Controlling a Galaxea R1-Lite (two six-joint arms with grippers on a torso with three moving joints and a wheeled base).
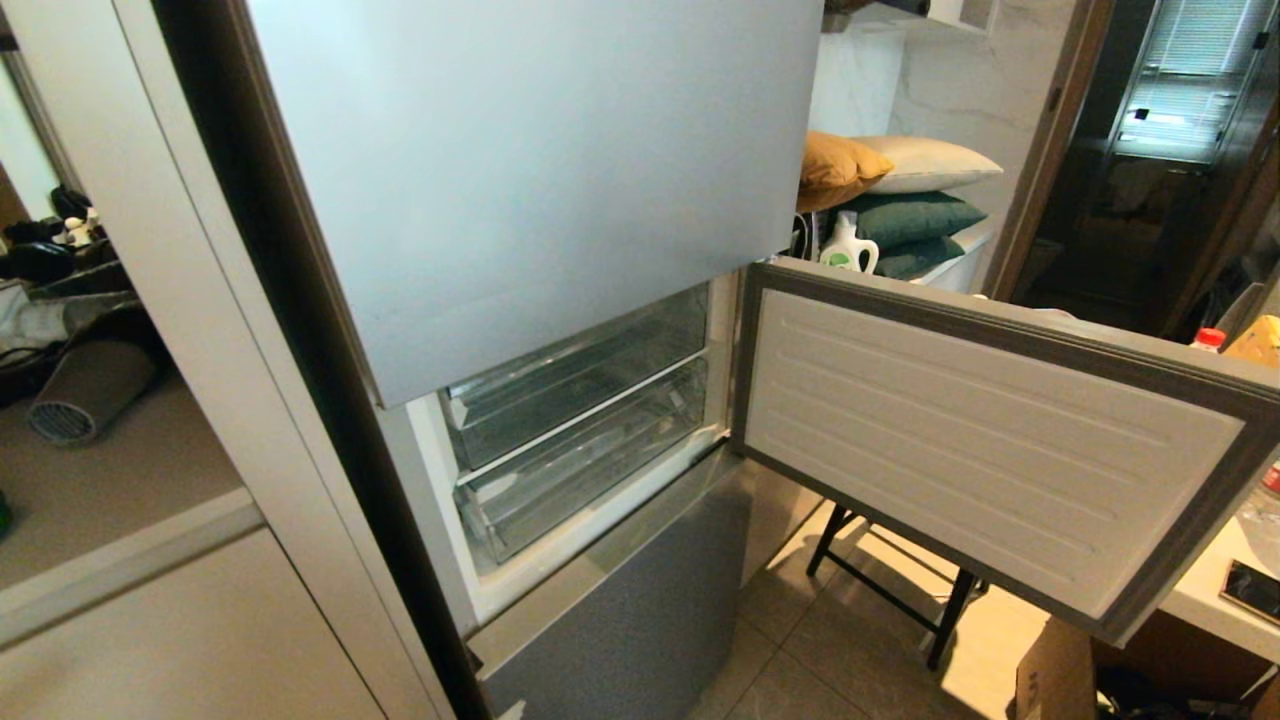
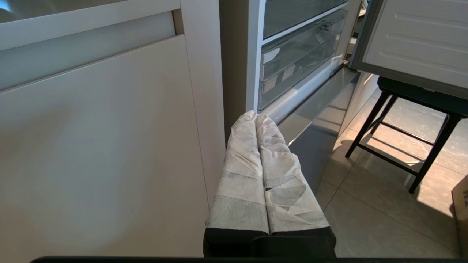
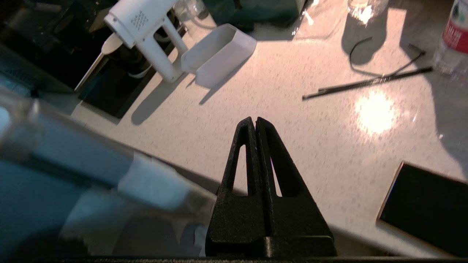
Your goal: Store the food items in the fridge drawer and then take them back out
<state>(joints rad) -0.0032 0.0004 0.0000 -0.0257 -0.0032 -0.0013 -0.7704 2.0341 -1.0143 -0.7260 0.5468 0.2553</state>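
Note:
The silver-blue fridge (image 1: 530, 170) stands with its middle door (image 1: 980, 440) swung open to the right. Inside sit two clear plastic fridge drawers, an upper one (image 1: 575, 385) and a lower one (image 1: 590, 460), both pushed in; they also show in the left wrist view (image 2: 303, 54). The food items are out of view. My left gripper (image 2: 255, 116), wrapped in white tape, hangs shut and empty beside the beige cabinet, low and short of the fridge. My right gripper (image 3: 254, 119) is shut and empty above a white speckled counter (image 3: 292, 128). Neither arm shows in the head view.
A black stool (image 1: 890, 590) stands under the open door. On the counter lie a white handheld device (image 3: 146, 33), a white tub (image 3: 219, 54), a black cable (image 3: 365, 82), a water bottle (image 3: 453, 40) and a dark phone (image 3: 424, 208). A beige cabinet (image 1: 200, 640) flanks the fridge's left.

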